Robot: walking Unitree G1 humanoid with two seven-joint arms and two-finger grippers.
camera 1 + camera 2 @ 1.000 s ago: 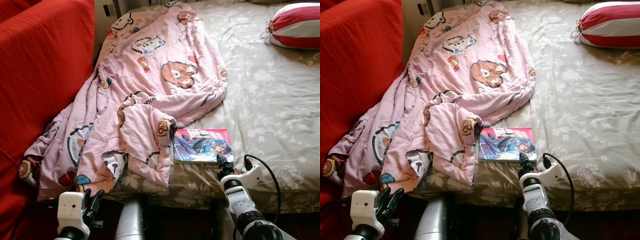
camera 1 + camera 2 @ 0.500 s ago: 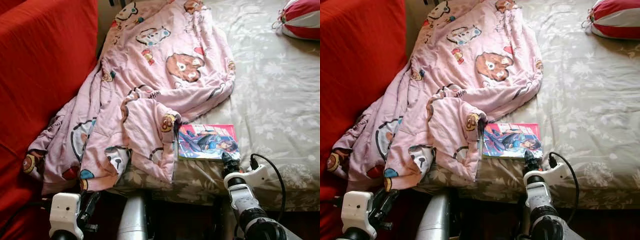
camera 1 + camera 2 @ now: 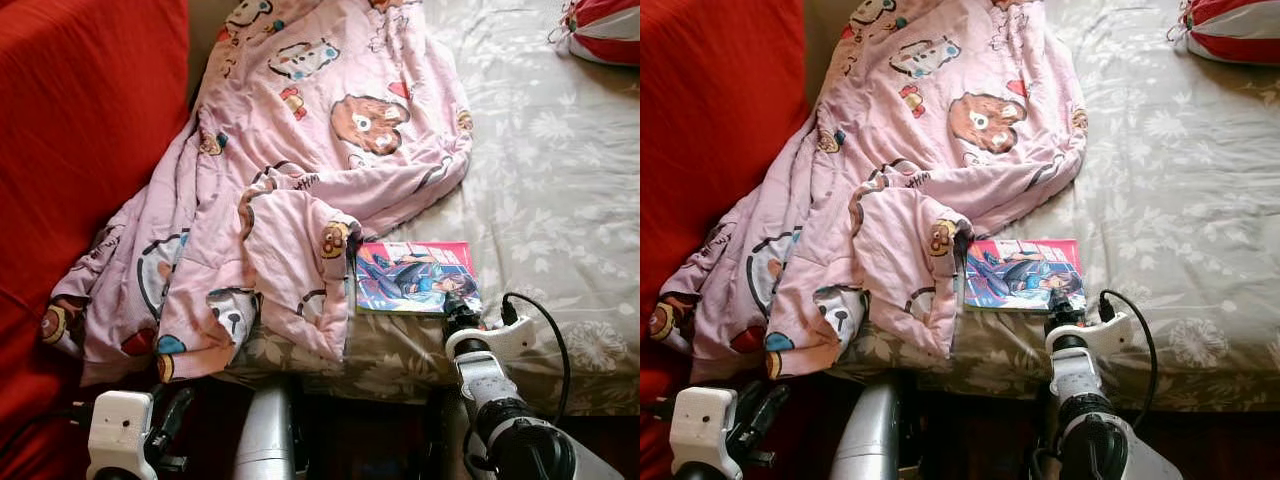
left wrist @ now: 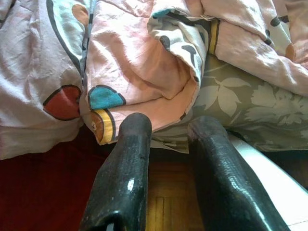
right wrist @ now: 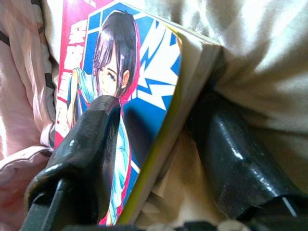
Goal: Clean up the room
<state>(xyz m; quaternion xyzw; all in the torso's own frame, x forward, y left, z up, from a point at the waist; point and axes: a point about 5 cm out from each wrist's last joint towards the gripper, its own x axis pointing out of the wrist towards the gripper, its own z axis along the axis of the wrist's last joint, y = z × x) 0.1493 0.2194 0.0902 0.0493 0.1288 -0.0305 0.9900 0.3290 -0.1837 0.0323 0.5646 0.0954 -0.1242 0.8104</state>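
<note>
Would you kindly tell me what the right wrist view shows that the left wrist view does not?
Right wrist view: the right pincer straddling the book's edge, one finger on the cover, one beneath.
Left wrist view: the left pincer, open, below the blanket's hanging corner, with wooden floor underneath.
Both: pink blanket and the grey floral sheet.

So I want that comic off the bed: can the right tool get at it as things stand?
Probably yes: the right tool already straddles the comic's near corner, one finger over its cover, one beneath, and the pink blanket lies beside it, not over it.
</note>
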